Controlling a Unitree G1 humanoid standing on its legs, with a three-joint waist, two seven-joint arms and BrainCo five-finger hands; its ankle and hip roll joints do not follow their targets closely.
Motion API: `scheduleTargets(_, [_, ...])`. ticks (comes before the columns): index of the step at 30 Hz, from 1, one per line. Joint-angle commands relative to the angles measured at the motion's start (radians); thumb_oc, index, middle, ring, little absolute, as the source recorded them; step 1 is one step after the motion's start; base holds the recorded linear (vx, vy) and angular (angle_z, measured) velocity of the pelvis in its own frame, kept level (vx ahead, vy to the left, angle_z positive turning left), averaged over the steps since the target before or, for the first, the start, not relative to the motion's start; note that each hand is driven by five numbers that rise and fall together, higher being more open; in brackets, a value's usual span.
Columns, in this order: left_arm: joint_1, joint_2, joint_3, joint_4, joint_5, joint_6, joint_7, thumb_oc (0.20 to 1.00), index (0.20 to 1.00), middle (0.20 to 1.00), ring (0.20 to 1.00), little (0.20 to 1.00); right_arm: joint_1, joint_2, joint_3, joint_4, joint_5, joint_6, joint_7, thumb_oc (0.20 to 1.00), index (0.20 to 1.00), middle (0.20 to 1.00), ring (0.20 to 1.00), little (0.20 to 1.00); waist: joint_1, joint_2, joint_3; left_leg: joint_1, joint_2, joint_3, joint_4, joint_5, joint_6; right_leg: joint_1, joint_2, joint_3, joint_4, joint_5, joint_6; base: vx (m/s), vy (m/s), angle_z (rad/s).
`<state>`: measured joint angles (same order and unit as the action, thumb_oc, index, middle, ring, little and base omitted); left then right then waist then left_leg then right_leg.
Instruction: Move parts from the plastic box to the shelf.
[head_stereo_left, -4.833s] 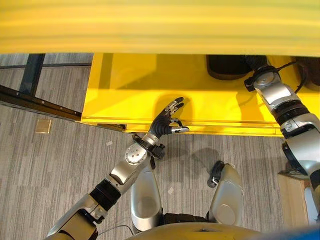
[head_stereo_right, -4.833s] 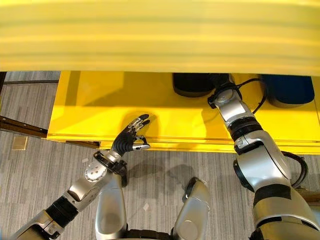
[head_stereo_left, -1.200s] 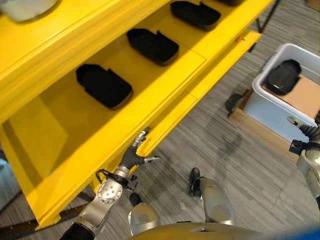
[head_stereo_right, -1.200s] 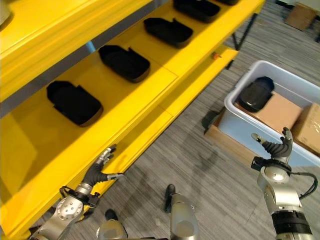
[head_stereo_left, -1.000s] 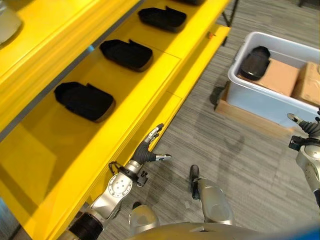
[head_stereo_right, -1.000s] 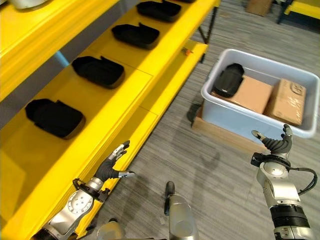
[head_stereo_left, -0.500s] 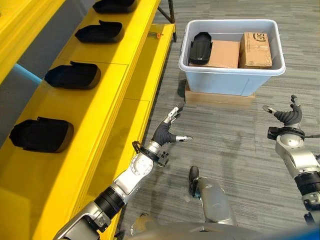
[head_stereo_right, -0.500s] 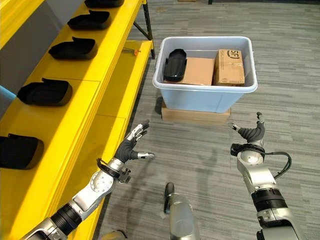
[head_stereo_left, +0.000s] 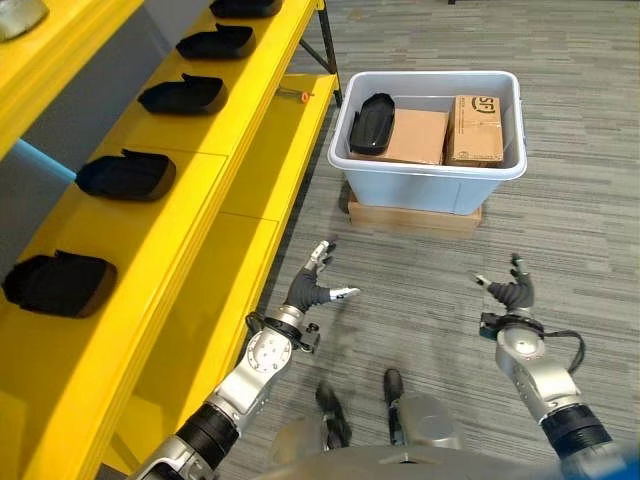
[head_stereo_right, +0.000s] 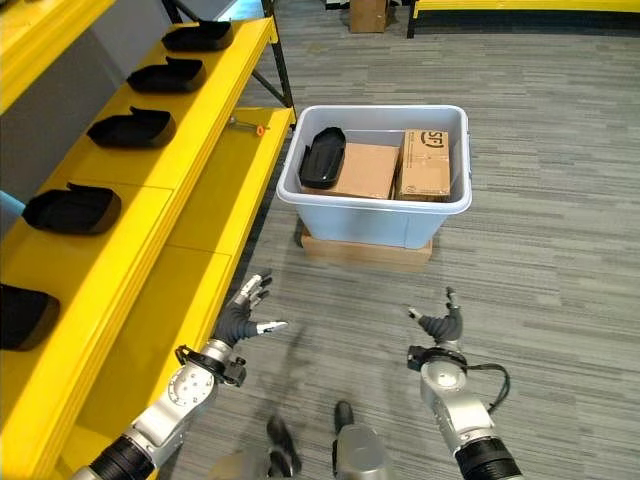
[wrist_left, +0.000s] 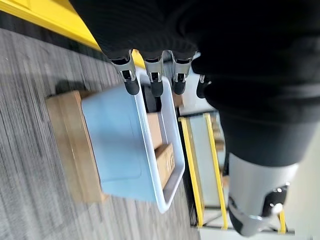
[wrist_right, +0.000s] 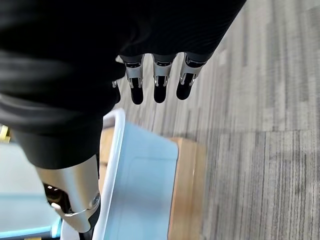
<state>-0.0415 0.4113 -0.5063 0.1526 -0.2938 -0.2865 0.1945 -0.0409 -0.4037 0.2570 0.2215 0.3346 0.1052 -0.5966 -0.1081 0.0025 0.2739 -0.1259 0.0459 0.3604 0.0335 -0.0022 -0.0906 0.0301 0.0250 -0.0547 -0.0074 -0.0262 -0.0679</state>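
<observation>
Nearest, the robot's left hand (head_stereo_left: 312, 283) and right hand (head_stereo_left: 510, 291) hang over the grey striped carpet floor (head_stereo_left: 580, 210), both empty with fingers straight and spread, and both well short of the pale blue-grey plastic box (head_stereo_left: 432, 178) that sits farther ahead on a flat brown cardboard base (head_stereo_left: 410, 216). The step in hand looks like the approach for the next pick, so the body should close in squarely on the near wall of the box until both hands can pass over its rim without stretching. Inside the box, the remaining black moulded plastic part (head_stereo_left: 371, 122) leans in the far left corner, resting partly on a plain brown cardboard carton (head_stereo_left: 418, 137), with a second, printed cardboard carton (head_stereo_left: 475, 129) to its right. A sound grasp probably comes from above with fingers kept released until they straddle the part, since the left wall crowds it on one side. To the left, the long yellow metal shelf (head_stereo_left: 190, 215) already carries a row of matching black parts (head_stereo_left: 124, 174) running away into the distance, so the next bare stretch of shelf is the likely destination; turning towards it should wait until the part is lifted clear of the rim.
</observation>
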Motion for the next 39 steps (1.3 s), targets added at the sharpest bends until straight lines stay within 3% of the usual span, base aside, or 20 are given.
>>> scheduleTargets(1, [0.025,-0.001,0.069,-0.03,-0.01,-0.043,-0.019,1.0,1.0,1.0,1.0,1.0,-0.037,-0.055,-0.028,-0.049,-0.021,-0.053,0.017,1.0,1.0,1.0,1.0,1.0,0.02,-0.015,-0.028,0.007,0.004,-0.009,0.057,0.024,0.05,0.063,-0.06,-0.116,-0.021,-0.007,0.088,0.22,0.118,-0.91])
scheduleTargets(11, [0.064,0.01,0.123,0.022,0.014,-0.067,-0.055,1.0,1.0,1.0,1.0,1.0,-0.014,-0.031,-0.035,-0.035,-0.049,-0.06,0.068,1.0,1.0,1.0,1.0,1.0,0.031,-0.025,-0.079,0.169,-0.033,-0.009,-0.07,-0.019,0.09,0.07,-0.051,-0.157,0.013,-0.029,0.115,0.16,0.09,-0.27])
scheduleTargets(14, [0.076,0.019,0.142,0.023,0.03,-0.052,-0.066,1.0,1.0,1.0,1.0,1.0,-0.029,-0.023,-0.033,-0.034,-0.071,-0.071,0.075,1.0,1.0,1.0,1.0,1.0,0.04,-0.022,-0.088,0.191,-0.036,0.007,-0.08,-0.032,0.103,0.05,-0.044,-0.181,0.091,-0.072,0.114,0.08,0.113,0.01])
scheduleTargets(15, [0.075,0.026,0.143,0.026,0.047,-0.049,-0.071,1.0,1.0,1.0,1.0,1.0,-0.04,-0.021,-0.031,-0.035,-0.068,-0.076,0.069,1.0,1.0,1.0,1.0,1.0,0.045,-0.022,-0.086,0.193,-0.033,0.017,-0.074,-0.036,0.108,0.039,-0.04,-0.204,0.139,-0.094,0.11,0.02,0.092,-0.03])
scheduleTargets(17, [0.075,0.033,0.146,0.027,0.051,-0.045,-0.078,1.0,1.0,1.0,1.0,1.0,-0.056,-0.014,-0.028,-0.03,-0.059,-0.084,0.06,1.0,1.0,1.0,1.0,1.0,0.053,-0.021,-0.079,0.198,-0.034,0.031,-0.073,-0.044,0.125,-0.008,-0.056,-0.234,0.283,-0.083,0.134,-0.01,0.13,-0.12])
scheduleTargets(18, [0.076,0.042,0.152,0.024,0.051,-0.03,-0.08,1.0,1.0,1.0,1.0,1.0,-0.072,-0.002,-0.026,-0.025,-0.054,-0.087,0.052,1.0,1.0,1.0,1.0,1.0,0.059,-0.017,-0.067,0.213,-0.036,0.038,-0.08,-0.054,0.145,-0.064,-0.084,-0.256,0.43,-0.055,0.165,-0.01,0.15,-0.27])
scheduleTargets(21, [0.084,0.056,0.157,0.026,0.06,-0.02,-0.075,1.0,1.0,1.0,1.0,1.0,-0.107,0.02,-0.02,-0.003,-0.054,-0.09,0.042,1.0,1.0,1.0,1.0,1.0,0.073,-0.009,-0.044,0.25,-0.032,0.047,-0.083,-0.069,0.162,-0.154,-0.175,-0.283,0.59,0.003,0.213,0.04,0.084,-0.41])
scheduleTargets(23, [0.089,0.062,0.157,0.026,0.053,-0.022,-0.07,1.0,1.0,1.0,1.0,1.0,-0.125,0.028,-0.015,0.016,-0.063,-0.1,0.041,1.0,1.0,1.0,1.0,1.0,0.085,-0.007,-0.036,0.277,-0.027,0.063,-0.081,-0.076,0.151,-0.15,-0.234,-0.321,0.499,0.028,0.213,0.09,-0.061,-0.25])
scheduleTargets(25, [0.091,0.068,0.16,0.014,0.051,-0.013,-0.069,1.0,1.0,1.0,1.0,1.0,-0.131,0.03,-0.017,0.019,-0.055,-0.101,0.037,1.0,1.0,1.0,1.0,1.0,0.084,-0.01,-0.032,0.3,-0.022,0.057,-0.084,-0.083,0.139,-0.143,-0.245,-0.32,0.352,0.086,0.224,0.17,-0.221,-0.32])
scheduleTargets(26, [0.09,0.07,0.149,0.009,0.052,-0.012,-0.075,1.0,1.0,1.0,1.0,1.0,-0.123,0.033,-0.029,0.013,-0.059,-0.1,0.026,1.0,1.0,1.0,1.0,1.0,0.071,-0.02,-0.035,0.329,-0.028,0.029,-0.095,-0.098,0.129,-0.147,-0.257,-0.271,0.149,0.206,0.26,0.35,-0.402,-0.09])
scheduleTargets(27, [0.089,0.075,0.132,0.014,0.061,-0.019,-0.084,1.0,1.0,1.0,1.0,1.0,-0.116,0.04,-0.042,0.013,-0.061,-0.1,0.022,1.0,1.0,1.0,1.0,1.0,0.064,-0.027,-0.035,0.346,-0.03,0.008,-0.097,-0.118,0.126,-0.163,-0.291,-0.232,0.043,0.298,0.289,0.37,-0.419,0.16])
scheduleTargets(29, [0.095,0.08,0.122,0.016,0.065,-0.031,-0.098,1.0,1.0,1.0,1.0,1.0,-0.111,0.042,-0.056,0.012,-0.072,-0.101,0.025,1.0,1.0,1.0,1.0,1.0,0.064,-0.031,-0.029,0.362,-0.021,0.008,-0.095,-0.125,0.119,-0.179,-0.317,-0.232,-0.031,0.333,0.3,0.25,-0.269,0.4])
scheduleTargets(30, [0.102,0.081,0.116,0.014,0.071,-0.037,-0.1,1.0,1.0,1.0,1.0,1.0,-0.11,0.043,-0.062,0.011,-0.077,-0.1,0.026,1.0,1.0,1.0,1.0,1.0,0.067,-0.032,-0.026,0.372,-0.014,0.016,-0.093,-0.127,0.114,-0.182,-0.324,-0.249,-0.049,0.343,0.305,0.36,-0.325,0.37])
scheduleTargets(31, [0.114,0.08,0.104,0.01,0.079,-0.041,-0.097,1.0,1.0,1.0,1.0,1.0,-0.104,0.037,-0.07,0.001,-0.083,-0.086,0.03,1.0,1.0,1.0,1.0,1.0,0.065,-0.027,-0.023,0.387,0.0,0.019,-0.087,-0.133,0.107,-0.151,-0.305,-0.263,-0.068,0.316,0.306,0.38,-0.331,0.24])
scheduleTargets(32, [0.108,0.076,0.093,0.014,0.089,-0.039,-0.098,1.0,1.0,1.0,1.0,1.0,-0.1,0.028,-0.071,-0.006,-0.085,-0.078,0.02,1.0,1.0,1.0,1.0,1.0,0.056,-0.027,-0.029,0.382,0.002,-0.003,-0.081,-0.131,0.107,-0.142,-0.29,-0.231,-0.068,0.307,0.298,0.36,-0.384,0.16])
scheduleTargets(33, [0.101,0.075,0.082,0.015,0.097,-0.035,-0.093,1.0,1.0,1.0,1.0,1.0,-0.094,0.022,-0.07,-0.01,-0.087,-0.075,0.009,1.0,1.0,1.0,1.0,1.0,0.045,-0.036,-0.034,0.365,0.001,-0.013,-0.067,-0.116,0.108,-0.151,-0.282,-0.202,-0.05,0.302,0.274,0.23,-0.284,0.3])
scheduleTargets(35, [0.1,0.076,0.075,0.027,0.082,-0.036,-0.091,1.0,1.0,1.0,1.0,1.0,-0.084,0.009,-0.072,-0.014,-0.08,-0.071,0.01,1.0,1.0,1.0,1.0,1.0,0.031,-0.036,-0.047,0.37,0.013,-0.026,-0.068,-0.116,0.1,-0.145,-0.262,-0.178,-0.029,0.277,0.264,0.24,-0.277,0.69])
scheduleTargets(39, [0.113,0.059,0.081,0.022,0.069,-0.048,-0.104,1.0,1.0,1.0,1.0,1.0,-0.077,-0.029,-0.076,-0.02,-0.1,-0.078,0.018,1.0,1.0,1.0,1.0,1.0,0.017,-0.024,-0.075,0.385,0.054,-0.022,-0.089,-0.093,0.062,-0.122,-0.212,-0.19,-0.006,0.191,0.22,0.24,-0.223,0.27])
